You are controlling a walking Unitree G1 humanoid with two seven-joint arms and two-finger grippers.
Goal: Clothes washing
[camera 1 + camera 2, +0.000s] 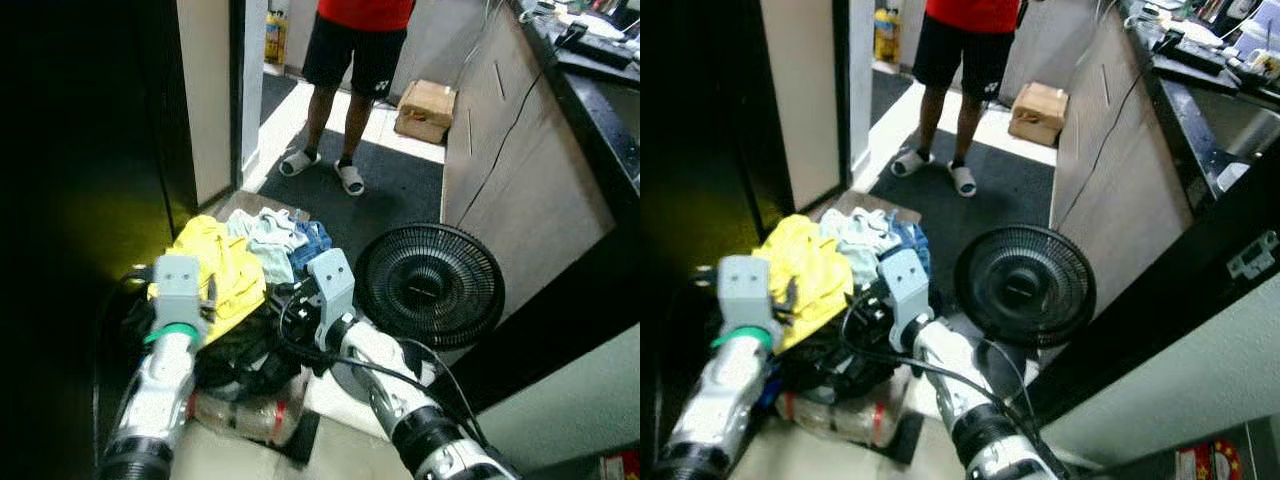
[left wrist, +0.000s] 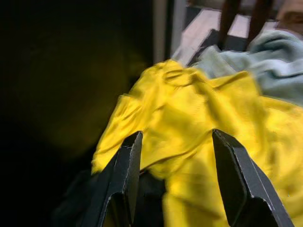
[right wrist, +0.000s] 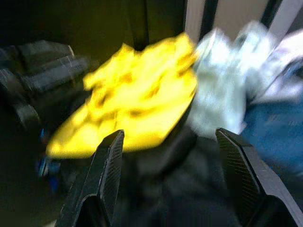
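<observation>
Right beside the black fan (image 1: 430,285) is where all the laundry sits: a heap of clothes on the floor, with the yellow garment (image 1: 215,270) draped on top on the side away from the fan, a pale mint piece (image 1: 268,240) and a blue one (image 1: 312,240) bunched at the far end of the heap, and dark clothes (image 1: 245,355) underneath, nearer the robot. My guess is it's all piled like this so it can be grabbed piece by piece for the wash. Both arms are reaching over the pile. The left gripper (image 2: 175,182) hovers right over the yellow garment's near edge with its jaws spread wide and nothing between them, so it looks lined up to pinch that top layer first, which makes sense since it's loose and on top. The right gripper (image 3: 165,182), the one closer to the fan, also has its jaws released and empty, pointed at the dark clothes just under the yellow. That view is blurry, so can't say more. Beyond the fan, a person (image 1: 355,60) stands on the dark mat (image 1: 400,185) with a cardboard box (image 1: 425,108) close by.
</observation>
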